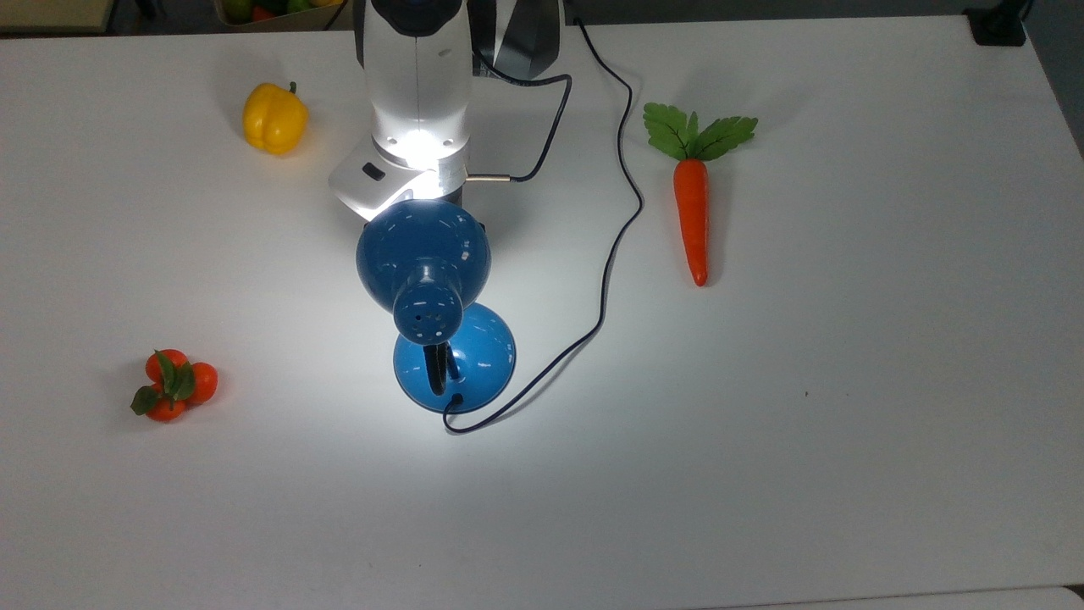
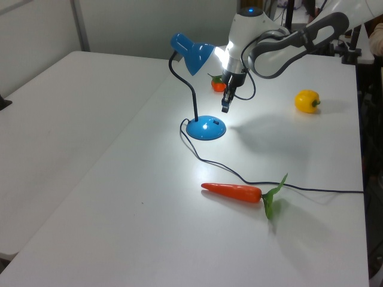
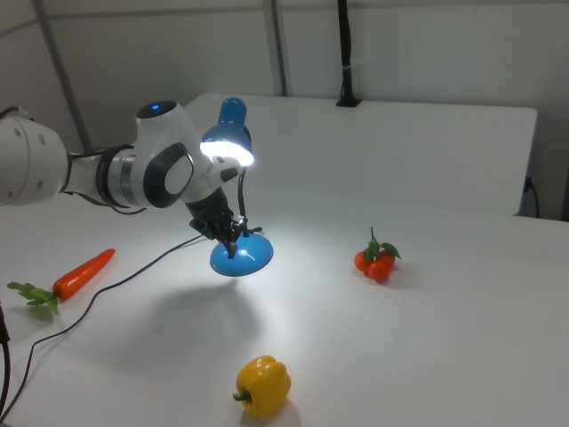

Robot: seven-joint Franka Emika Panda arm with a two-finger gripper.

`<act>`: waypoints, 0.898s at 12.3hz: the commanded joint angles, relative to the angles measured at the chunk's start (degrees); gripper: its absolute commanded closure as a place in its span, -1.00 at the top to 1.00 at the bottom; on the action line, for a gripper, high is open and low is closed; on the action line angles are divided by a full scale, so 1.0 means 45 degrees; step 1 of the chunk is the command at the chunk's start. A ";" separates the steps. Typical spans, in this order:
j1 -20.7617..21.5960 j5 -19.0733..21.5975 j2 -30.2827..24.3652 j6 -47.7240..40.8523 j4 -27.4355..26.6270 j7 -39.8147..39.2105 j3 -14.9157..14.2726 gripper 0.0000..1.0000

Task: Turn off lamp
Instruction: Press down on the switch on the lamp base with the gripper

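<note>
The blue lamp [image 1: 423,254] stands lit at mid-table, its dome shade [image 2: 191,52] casting a bright pool over its round base [image 2: 206,128]. A black neck joins shade and base [image 3: 242,256]. My gripper [image 2: 225,106] hangs under the shade's rim, pointing down, its dark fingers pressed together with nothing between them. In the right view the gripper [image 3: 233,238] sits just above the base's top. In the top view the shade hides the fingers, and the white wrist [image 1: 398,182] shows behind it.
A thin black cord [image 1: 622,186] snakes from the base to the far edge. A carrot [image 1: 692,212] lies at the top view's right, a yellow pepper [image 1: 273,119] at its upper left, and a tomato cluster [image 1: 174,385] at its lower left.
</note>
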 commanded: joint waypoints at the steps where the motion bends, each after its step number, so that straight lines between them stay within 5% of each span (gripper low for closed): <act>1: 0.0258 0.0133 0.0203 0.0699 -0.0112 -0.0051 -0.0030 -1.00; 11: 0.0298 0.0133 0.0750 0.1421 -0.0014 0.0066 -0.0030 -1.00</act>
